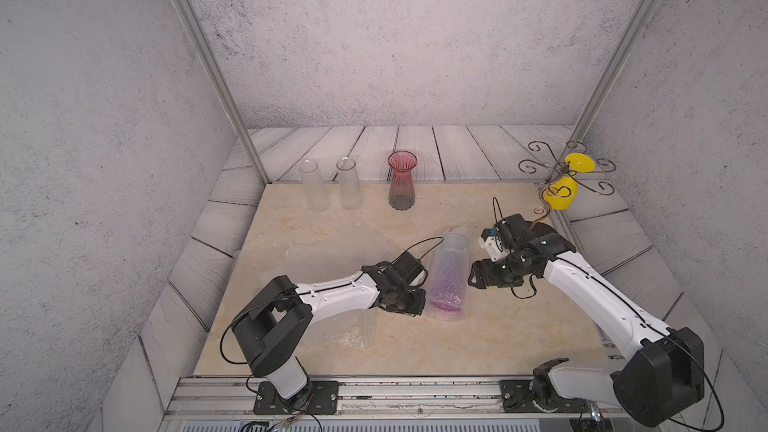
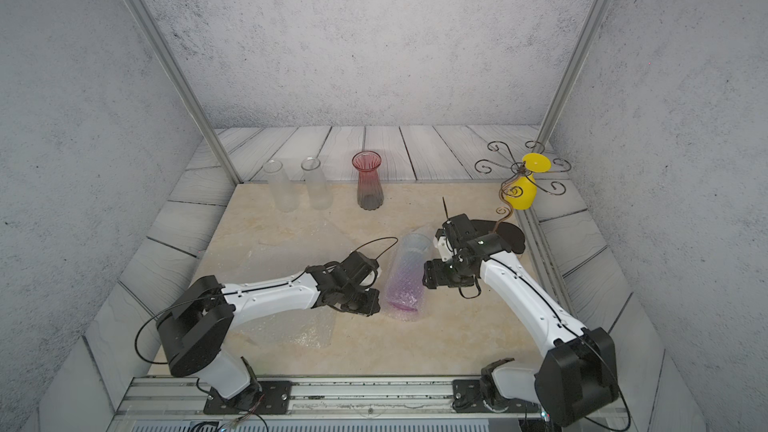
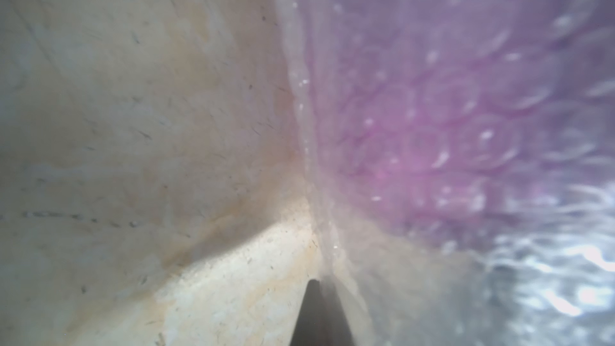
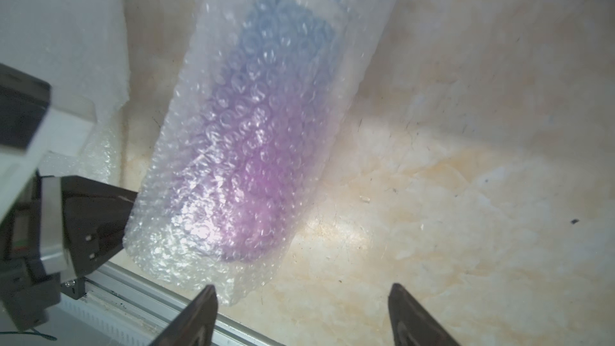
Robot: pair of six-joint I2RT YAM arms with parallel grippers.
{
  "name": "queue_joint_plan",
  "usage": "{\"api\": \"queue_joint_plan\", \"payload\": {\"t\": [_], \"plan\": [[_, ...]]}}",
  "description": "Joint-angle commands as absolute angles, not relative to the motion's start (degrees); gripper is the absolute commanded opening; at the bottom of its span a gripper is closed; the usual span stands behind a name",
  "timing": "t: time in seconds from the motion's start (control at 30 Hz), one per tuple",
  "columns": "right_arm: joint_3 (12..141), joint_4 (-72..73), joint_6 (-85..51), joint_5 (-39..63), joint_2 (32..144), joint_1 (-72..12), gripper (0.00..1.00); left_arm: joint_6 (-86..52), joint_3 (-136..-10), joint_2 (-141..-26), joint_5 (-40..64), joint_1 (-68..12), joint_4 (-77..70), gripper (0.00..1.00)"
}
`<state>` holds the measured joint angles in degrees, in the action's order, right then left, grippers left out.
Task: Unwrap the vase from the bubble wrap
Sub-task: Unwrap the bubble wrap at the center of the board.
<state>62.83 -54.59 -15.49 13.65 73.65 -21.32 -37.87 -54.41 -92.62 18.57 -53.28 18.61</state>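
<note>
Nearest me, a loose flat sheet [image 1: 345, 334] of bubbly plastic lies by my left arm. A bit further in, the vase [image 4: 263, 161], purple and blue, lies on its side on the table [image 1: 519, 326]. It is all rolled up in the bubble wrap [image 1: 451, 243], between my two grippers. The left gripper [image 1: 417, 305] is squeezed tight, and I think it pinches the near edge of the wrap. The right gripper [image 1: 473, 278] is spread wide, holding nothing, just beside the roll. So I am at the peeling step. Next I should pull that edge away gently, so the roll turns and opens. At the back stand a red vase [image 1: 402, 180] and two clear vases [image 1: 348, 184].
</note>
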Motion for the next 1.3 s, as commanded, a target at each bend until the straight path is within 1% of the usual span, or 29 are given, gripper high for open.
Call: {"api": "queue_joint_plan", "payload": {"t": [0.0,0.13,0.23,0.27,0.3,0.37,0.47,0.57,0.63,0.73,0.8,0.87,0.93,1.1,1.2,1.27], "plan": [[65.91,-54.99,-15.02,13.53,74.53,-21.28,0.86,-35.47,-54.04,-89.29,21.54,-55.2,23.98,0.0],[67.21,-50.93,-15.17,15.11,78.31,-21.4,0.93,-34.46,-54.76,-86.59,23.18,-55.3,28.7,0.0],[67.73,-47.1,-15.9,15.41,81.73,-21.36,0.95,-34.95,-54.79,-83.22,22.69,-55.22,31.39,0.21],[68.52,-46.53,-15.83,15.65,83.03,-21.41,0.96,-35.24,-54.79,-82.07,22.55,-55.27,32.31,0.26],[69.29,-46.26,-15.46,15.88,84.58,-21.44,0.96,-35.55,-54.77,-81.01,22.47,-55.22,33.12,0.27],[70.68,-45.91,-14.42,15.09,86.56,-21.65,0.96,-36.32,-54.5,-79.14,22.29,-55.21,34.46,0.29],[70.58,-44.39,-12.59,11.33,88.38,-22.18,0.97,-37.99,-53.3,-76.07,21.2,-54.85,36.26,0.3],[69.67,-43.44,-12.27,10.88,89.72,-22.16,0.97,-38.85,-52.24,-73.08,19.76,-53.7,38.17,0.3],[68.47,-42.4,-12.61,11.66,89.67,-22.22,0.97,-38.5,-52.27,-71.34,18.52,-52.05,39.23,0.3],[67.1,-41.34,-12.74,12.76,89.69,-22.17,0.97,-37.18,-53.45,-70.17,19.76,-46.38,38.06,0.3],[66.63,-40.79,-12.89,13.51,90.23,-22.2,0.97,-35.55,-56.29,-72.44,20.67,-42.51,37.53,0.3],[66.19,-39.71,-13.59,14.37,90.76,-22.23,0.96,-33.15,-61.56,-76.72,19.41,-41.17,38.18,0.3],[66.18,-38.91,-14.41,15.1,91.3,-22.17,0.94,-31.43,-67.4,-81.99,18.41,-40.71,38.36,0.31],[66.53,-38.32,-15.06,16.06,92.13,-22.15,0.88,-29.45,-81.73,-97.22,19.73,-39.69,37.86,0.33],[66.46,-38.33,-14.7,15.51,92.87,-22.23,0.83,-27.83,-89.34,-106.08,17.68,-39.44,40.46,0.32],[66.15,-38.04,-14.75,15.83,93.23,-22.17,0.81,-27.14,-92.37,-109.59,16.22,-39.46,40.88,0.31]]}}
